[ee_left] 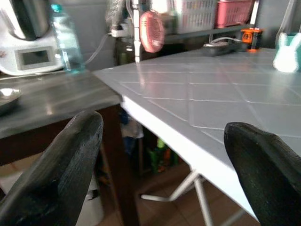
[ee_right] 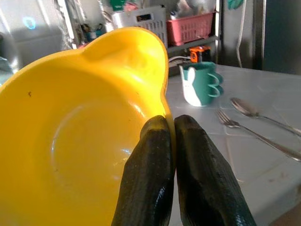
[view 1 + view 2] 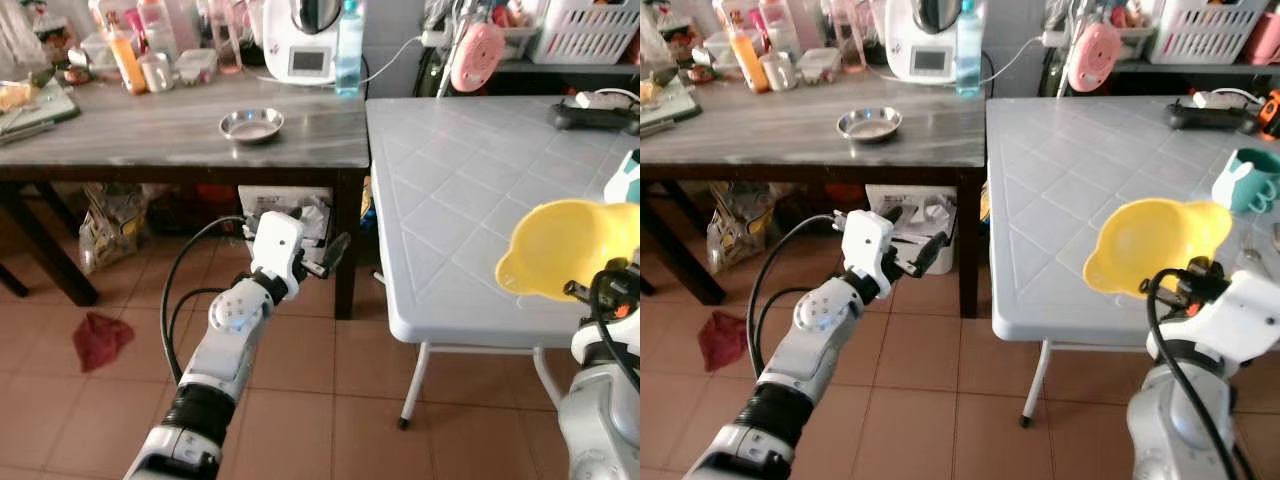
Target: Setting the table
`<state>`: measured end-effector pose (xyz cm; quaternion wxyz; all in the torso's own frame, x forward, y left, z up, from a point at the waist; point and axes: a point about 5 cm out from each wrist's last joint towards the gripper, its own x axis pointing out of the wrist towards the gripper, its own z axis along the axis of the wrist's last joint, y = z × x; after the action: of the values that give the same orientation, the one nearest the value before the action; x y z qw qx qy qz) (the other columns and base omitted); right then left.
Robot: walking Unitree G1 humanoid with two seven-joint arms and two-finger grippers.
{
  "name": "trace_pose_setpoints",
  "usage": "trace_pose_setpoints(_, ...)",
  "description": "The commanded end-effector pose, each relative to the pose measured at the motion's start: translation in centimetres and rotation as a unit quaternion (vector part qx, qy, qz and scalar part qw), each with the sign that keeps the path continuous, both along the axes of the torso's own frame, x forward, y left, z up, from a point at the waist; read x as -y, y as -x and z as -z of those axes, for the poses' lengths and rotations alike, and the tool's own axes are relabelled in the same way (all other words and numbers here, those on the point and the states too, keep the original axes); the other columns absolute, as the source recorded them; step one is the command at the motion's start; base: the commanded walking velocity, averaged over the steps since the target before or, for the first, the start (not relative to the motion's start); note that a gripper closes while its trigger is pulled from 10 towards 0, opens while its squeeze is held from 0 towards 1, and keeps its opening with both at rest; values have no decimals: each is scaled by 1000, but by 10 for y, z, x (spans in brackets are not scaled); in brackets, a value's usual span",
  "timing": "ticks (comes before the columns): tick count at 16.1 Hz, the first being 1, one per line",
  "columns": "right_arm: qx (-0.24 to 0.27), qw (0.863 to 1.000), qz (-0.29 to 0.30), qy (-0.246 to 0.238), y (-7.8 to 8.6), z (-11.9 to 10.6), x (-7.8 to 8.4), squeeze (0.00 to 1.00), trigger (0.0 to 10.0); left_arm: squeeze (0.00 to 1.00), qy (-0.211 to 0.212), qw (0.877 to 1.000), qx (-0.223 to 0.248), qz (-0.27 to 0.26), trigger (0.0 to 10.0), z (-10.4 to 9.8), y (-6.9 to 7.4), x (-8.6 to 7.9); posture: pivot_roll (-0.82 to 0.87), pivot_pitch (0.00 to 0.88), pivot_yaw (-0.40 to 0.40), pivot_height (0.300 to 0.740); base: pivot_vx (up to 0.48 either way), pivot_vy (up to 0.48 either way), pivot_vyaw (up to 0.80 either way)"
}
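The right end effector (image 2: 170, 155) was pinched shut on the rim of a yellow bowl (image 3: 1155, 243), its two fingers (image 2: 148, 179) pressed together over the edge. It held the bowl tilted in the air above the near edge of the white table (image 3: 1080, 180). On that table, beyond the bowl, stood a teal mug (image 2: 201, 84) with a fork (image 2: 244, 129) and spoon (image 2: 251, 110) lying near it. The left end effector (image 3: 322, 262) hung empty in front of the dark table (image 3: 180, 130), its fingers (image 1: 61, 169) spread wide apart, near the white table's corner. A steel dish (image 3: 251, 125) sat on the dark table, well apart from the bowl.
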<state>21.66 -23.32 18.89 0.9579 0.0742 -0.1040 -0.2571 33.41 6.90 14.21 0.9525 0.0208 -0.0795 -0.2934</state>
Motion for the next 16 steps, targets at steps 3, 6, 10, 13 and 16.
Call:
trace_pose_setpoints(3, 3, 1000, -3, -1, 0, -1, -3, 0, 10000, 0, -6, 1000, 2, 1, 10000, 1, 1, -2, -80, 95, 53, 740, 0, 416, 0)
trace_pose_setpoints(6, 3, 1000, -3, -1, 0, -1, -3, 0, 10000, 0, -6, 1000, 2, 1, 10000, 1, 1, -2, -80, 95, 53, 740, 0, 420, 0)
trace_pose_setpoints(10, 3, 1000, -3, -1, 0, -1, -3, 0, 10000, 0, -6, 1000, 2, 1, 10000, 1, 1, -2, -80, 95, 53, 740, 0, 420, 0)
trace_pose_setpoints(13, 3, 1000, -3, -1, 0, -1, -3, 0, 10000, 0, -6, 1000, 2, 1, 10000, 1, 1, -2, -80, 95, 53, 740, 0, 420, 0)
trace_pose_setpoints(16, 3, 1000, -3, -1, 0, -1, -3, 0, 10000, 0, -6, 1000, 2, 1, 10000, 1, 1, -2, -80, 95, 53, 740, 0, 420, 0)
